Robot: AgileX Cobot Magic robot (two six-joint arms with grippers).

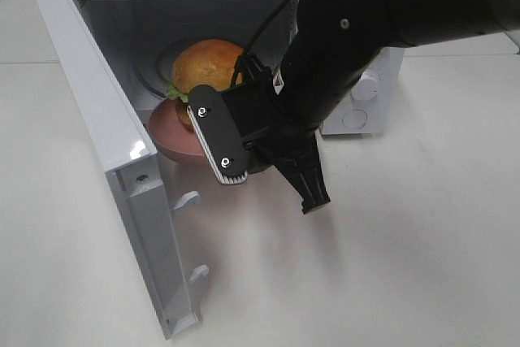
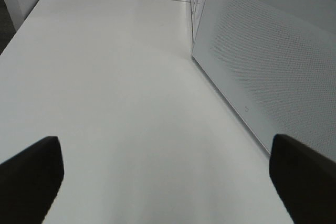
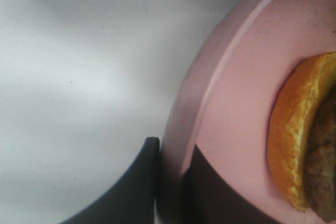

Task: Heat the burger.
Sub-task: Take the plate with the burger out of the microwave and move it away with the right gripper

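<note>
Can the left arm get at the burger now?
Probably not. The open microwave door stands between the left gripper and the burger, and the right gripper holds the pink plate at the opening.

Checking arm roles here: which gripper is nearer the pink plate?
Right. The right gripper is shut on the pink plate's rim at the microwave opening; the left gripper hovers open over bare table outside the door.

microwave door [image 1: 97, 144] ajar, right arm [image 1: 341, 54] filling opening — tabletop [image 1: 390, 266] free
</note>
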